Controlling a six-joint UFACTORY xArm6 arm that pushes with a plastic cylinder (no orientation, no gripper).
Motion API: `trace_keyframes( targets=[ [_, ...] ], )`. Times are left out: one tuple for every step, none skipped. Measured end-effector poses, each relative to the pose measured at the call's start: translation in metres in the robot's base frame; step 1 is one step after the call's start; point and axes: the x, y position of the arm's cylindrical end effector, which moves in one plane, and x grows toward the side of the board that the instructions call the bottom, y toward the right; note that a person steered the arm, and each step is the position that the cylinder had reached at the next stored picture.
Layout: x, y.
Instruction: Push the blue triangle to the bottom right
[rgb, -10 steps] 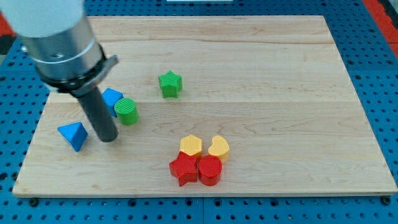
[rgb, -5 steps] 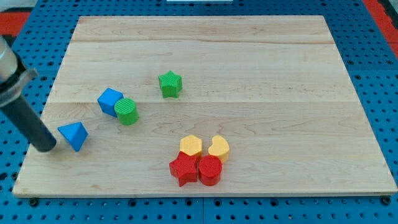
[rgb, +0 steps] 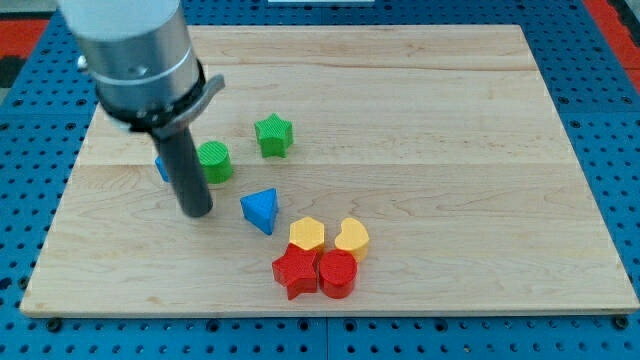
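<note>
The blue triangle (rgb: 260, 209) lies on the wooden board (rgb: 450, 150) left of centre, just up and left of the yellow blocks. My tip (rgb: 196, 212) rests on the board to the triangle's left, a short gap away, not touching it. The rod rises up and left to the grey arm body (rgb: 135, 55). A blue block (rgb: 160, 166) is mostly hidden behind the rod.
A green cylinder (rgb: 214, 161) sits just right of the rod, a green star (rgb: 273, 135) further up and right. A yellow hexagon (rgb: 307, 234), a yellow heart (rgb: 352, 237), a red star (rgb: 296, 271) and a red cylinder (rgb: 338, 273) cluster below centre.
The blue triangle has moved from the board's left side rightward to near the yellow blocks. My tip swung from the left edge to the right. The green cylinder shifted slightly up and right.
</note>
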Motion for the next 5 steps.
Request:
trace_keyframes(
  targets=[
    [-0.019, 0.044],
    [-0.052, 0.113],
    [-0.056, 0.117],
    [-0.048, 0.067],
    [-0.025, 0.105]
  ],
)
